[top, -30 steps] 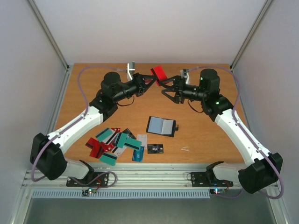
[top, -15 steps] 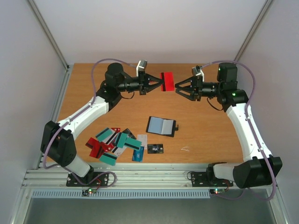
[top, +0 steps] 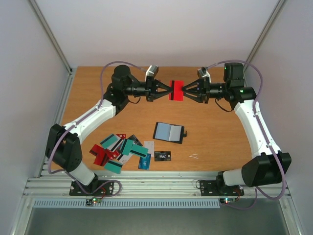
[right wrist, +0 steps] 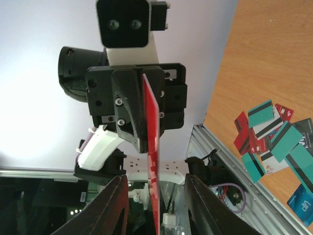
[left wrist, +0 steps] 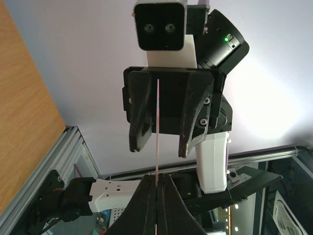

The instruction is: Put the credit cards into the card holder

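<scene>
My left gripper is shut on a red credit card and holds it in the air over the back of the table. My right gripper faces it, open, with one finger on each side of the card's free end, not touching. In the left wrist view the card is edge-on between my shut fingers. In the right wrist view it hangs between my open fingers. The card holder lies open on the table, pale grey-blue inside. Several more cards lie in a pile at the near left.
A flat black card with white print and a blue card lie near the front edge beside the pile. A small white scrap lies to the right of them. Grey walls and metal posts enclose the table.
Both arms have stretched toward each other at the back. The left gripper levelled the red card, and the open right gripper has moved left until its fingers straddle the card.
</scene>
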Tool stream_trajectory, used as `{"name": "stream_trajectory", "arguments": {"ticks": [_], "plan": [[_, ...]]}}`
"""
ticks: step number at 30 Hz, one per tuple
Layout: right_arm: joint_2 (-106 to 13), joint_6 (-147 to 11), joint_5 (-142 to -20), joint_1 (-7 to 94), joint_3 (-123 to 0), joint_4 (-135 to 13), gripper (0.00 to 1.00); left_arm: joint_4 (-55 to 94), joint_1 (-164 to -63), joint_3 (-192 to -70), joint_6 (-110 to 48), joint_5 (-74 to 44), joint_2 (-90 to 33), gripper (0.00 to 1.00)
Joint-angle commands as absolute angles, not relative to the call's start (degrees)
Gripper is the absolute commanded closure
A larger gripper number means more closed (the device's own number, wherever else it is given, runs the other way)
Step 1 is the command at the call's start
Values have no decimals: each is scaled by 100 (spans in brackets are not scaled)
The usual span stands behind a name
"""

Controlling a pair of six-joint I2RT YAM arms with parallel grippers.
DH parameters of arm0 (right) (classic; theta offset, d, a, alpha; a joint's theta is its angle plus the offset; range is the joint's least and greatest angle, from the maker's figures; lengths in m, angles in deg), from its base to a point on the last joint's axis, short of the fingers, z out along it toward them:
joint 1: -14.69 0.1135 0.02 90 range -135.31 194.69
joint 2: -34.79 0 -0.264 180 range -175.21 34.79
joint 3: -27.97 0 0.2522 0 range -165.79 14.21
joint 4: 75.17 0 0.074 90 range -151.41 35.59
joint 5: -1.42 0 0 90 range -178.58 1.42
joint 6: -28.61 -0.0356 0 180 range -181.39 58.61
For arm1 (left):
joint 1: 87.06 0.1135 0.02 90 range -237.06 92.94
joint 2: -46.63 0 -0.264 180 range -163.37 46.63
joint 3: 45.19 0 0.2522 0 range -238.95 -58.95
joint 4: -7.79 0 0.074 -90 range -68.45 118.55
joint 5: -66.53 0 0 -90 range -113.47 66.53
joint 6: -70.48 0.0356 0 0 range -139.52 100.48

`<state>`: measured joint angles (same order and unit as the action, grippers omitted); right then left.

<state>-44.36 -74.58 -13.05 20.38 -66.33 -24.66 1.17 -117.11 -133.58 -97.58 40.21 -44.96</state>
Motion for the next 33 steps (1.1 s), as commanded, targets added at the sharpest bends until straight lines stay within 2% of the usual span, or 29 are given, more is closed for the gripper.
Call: {"name": "stream_trajectory", "arguments": {"ticks": [1,11,15,16,17,18,19,20,22,25,29,33], "plan": [[-4460,-7445,-1039,2089,-6795,-2469,68,-135,-11772,-13631,-9775,4163,-4653,100],[-4426,-7547,-939,2180,-6698,-2599,85,342,-11824,-13810,-9458,4025,-4741,100],[-4396,-7505,-987,2182,-6612,-2570,94,355,-11860,-13762,-9417,4037,-4742,99],[-4397,-7427,-1029,2181,-6605,-2474,98,383,-11861,-13753,-9408,4042,-4749,97],[-4402,-7282,-1133,2185,-6612,-2277,99,474,-11862,-13745,-9361,4036,-4761,91],[-4398,-7146,-1270,2181,-6616,-2058,99,642,-11850,-13745,-9306,4012,-4757,79],[-4391,-6999,-1408,2181,-6594,-1843,99,862,-11848,-13743,-9171,3956,-4747,69],[-4376,-6859,-1568,2181,-6550,-1637,99,1167,-11843,-13748,-9030,3884,-4735,63],[-4326,-6570,-2004,2181,-6393,-1199,99,1987,-11828,-13781,-8392,3671,-4710,59],[-4263,-6272,-2624,2206,-5975,-712,99,4083,-11797,-13958,-6891,2889,-4673,54],[-4171,-5941,-2921,2539,-5394,-758,99,6094,-11809,-14151,-5154,1543,-4824,54],[-4290,-5773,-3294,2681,-4925,-797,99,6696,-11818,-14054,-4399,879,-5070,61]]}}
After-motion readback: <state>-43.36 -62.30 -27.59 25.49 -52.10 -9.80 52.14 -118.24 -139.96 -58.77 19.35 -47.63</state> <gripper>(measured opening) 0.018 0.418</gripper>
